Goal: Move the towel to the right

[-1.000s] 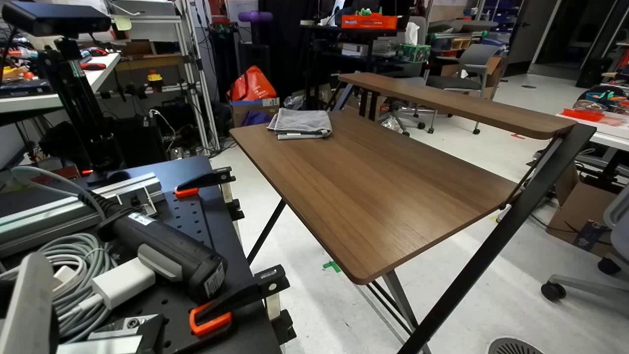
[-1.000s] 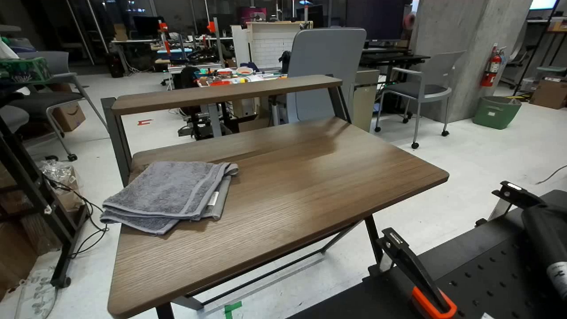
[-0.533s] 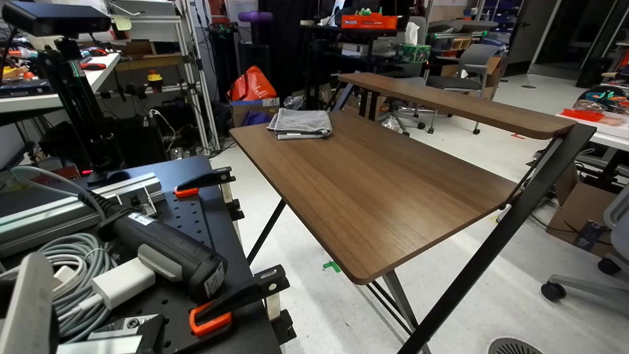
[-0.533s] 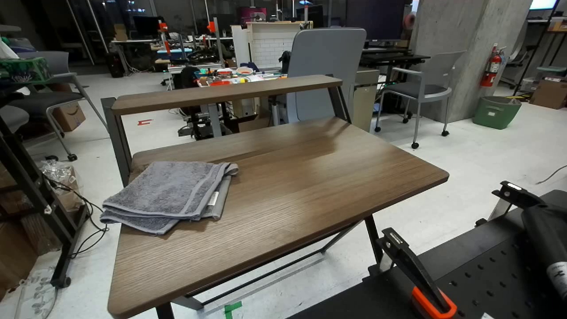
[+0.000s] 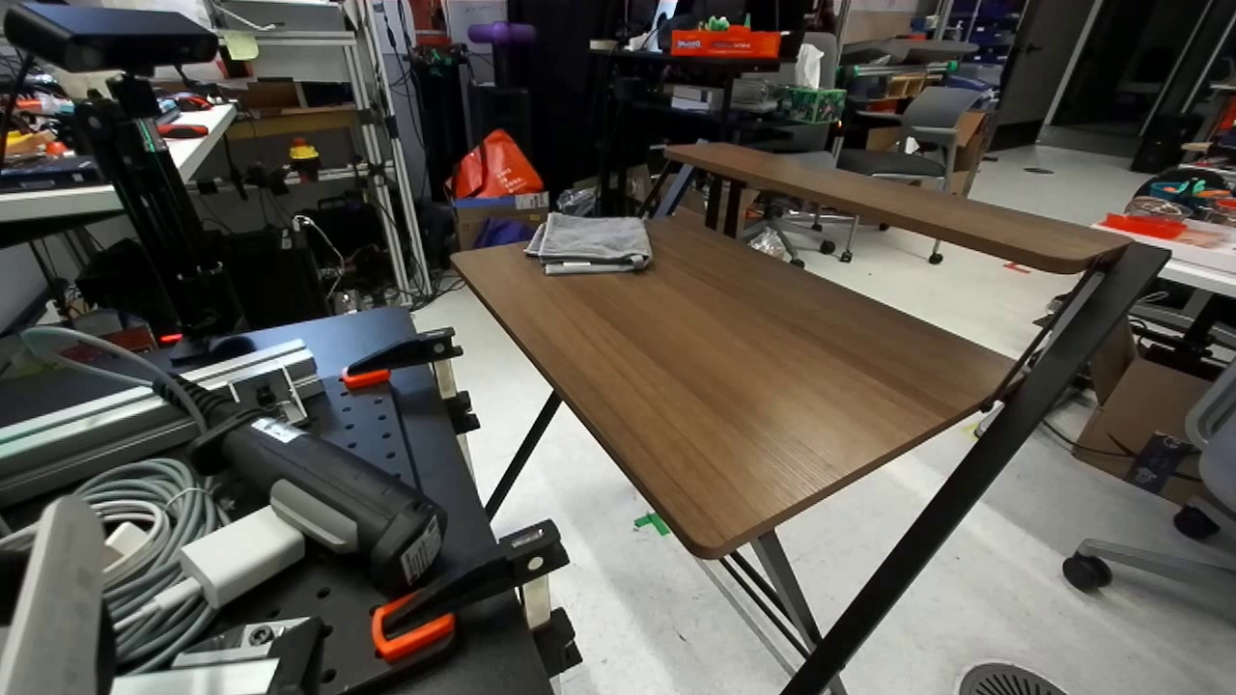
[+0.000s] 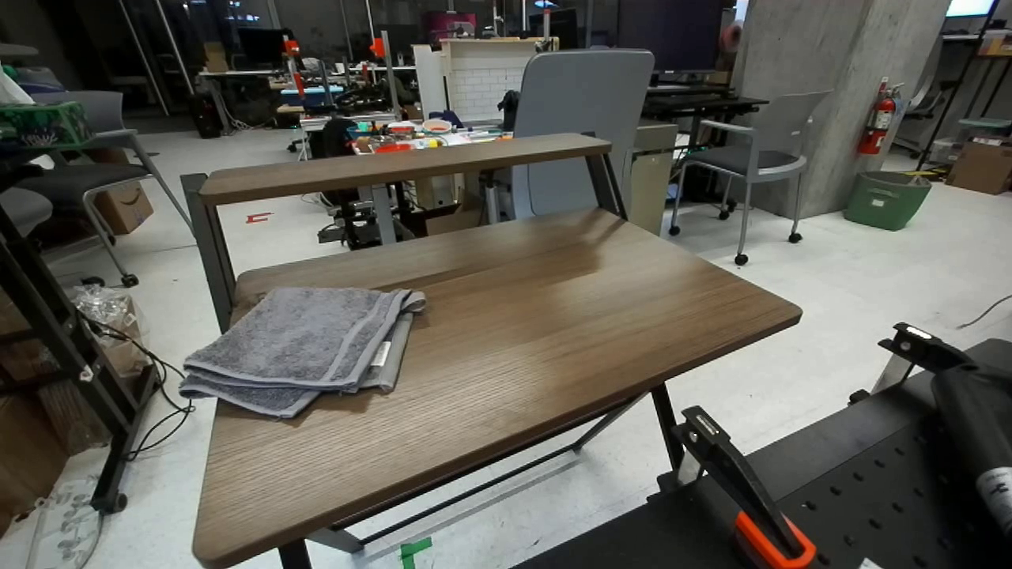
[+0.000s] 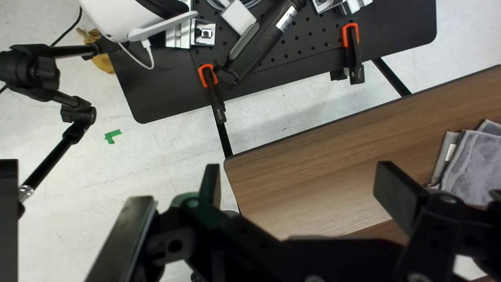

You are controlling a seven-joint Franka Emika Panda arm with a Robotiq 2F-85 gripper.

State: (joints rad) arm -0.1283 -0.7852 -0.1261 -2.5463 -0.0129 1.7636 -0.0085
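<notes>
The towel is a folded grey cloth with lighter streaks and a small white label. It lies flat at one end of the brown wooden table (image 5: 753, 386), and shows in both exterior views (image 5: 594, 239) (image 6: 296, 340). In an exterior view one of its corners hangs slightly over the table's edge. In the wrist view the towel (image 7: 479, 164) is at the right edge, partly cut off and partly behind a finger. My gripper (image 7: 303, 186) shows only in the wrist view. It is open with nothing between its fingers, above the table and to the left of the towel.
A raised wooden shelf (image 6: 411, 164) runs along one long side of the table. A black cart (image 5: 357, 454) with orange-tipped clamps (image 7: 209, 86), cables and a black cylindrical device stands along the opposite side, with a floor gap between. A black jointed stand (image 7: 74, 113) shows in the wrist view.
</notes>
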